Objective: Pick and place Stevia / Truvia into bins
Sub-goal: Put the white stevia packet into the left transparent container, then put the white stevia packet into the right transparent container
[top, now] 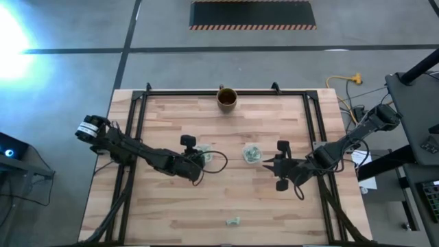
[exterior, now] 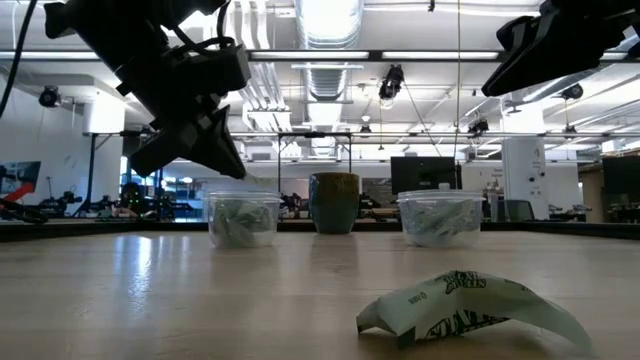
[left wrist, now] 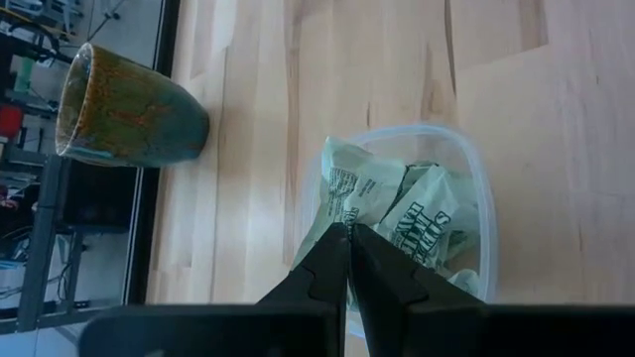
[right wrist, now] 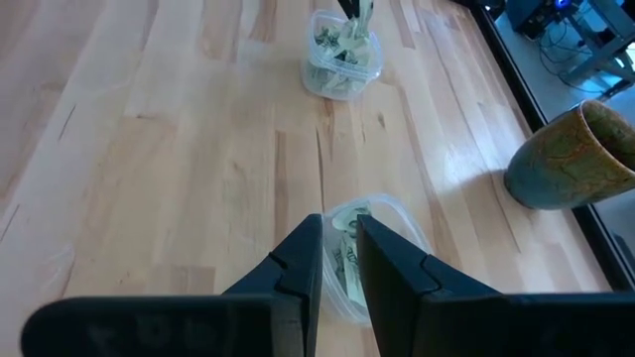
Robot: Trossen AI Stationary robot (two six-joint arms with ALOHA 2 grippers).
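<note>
Two clear plastic cups stand mid-table, each with several crumpled green-and-white Stevia packets inside: the left cup point(top: 205, 156) point(left wrist: 466, 198) point(exterior: 242, 220) and the right cup point(top: 252, 153) point(right wrist: 369, 248) point(exterior: 440, 218). My left gripper point(left wrist: 348, 230) point(top: 199, 158) hovers over the left cup, shut on one packet point(left wrist: 342, 183). My right gripper point(right wrist: 339, 230) point(top: 267, 163) hangs just right of the right cup, slightly open and holding nothing. One loose packet point(top: 233, 221) point(exterior: 470, 305) lies flat on the wood near the near edge. My left gripper pinches one Stevia packet by its upper end point(left wrist: 337, 213) between the two fingertips, coming slanting from above. The packet point(right wrist: 359, 25) hangs below the fingers over the left cup's open top, with its lower end down among the packets inside.
A brown-gold mug point(top: 227, 98) point(left wrist: 129, 109) point(right wrist: 575, 159) stands at the middle of the far edge. Black rails point(top: 137, 123) run along the left, right and far sides of the table. Bare wood lies between the cups and the near edge.
</note>
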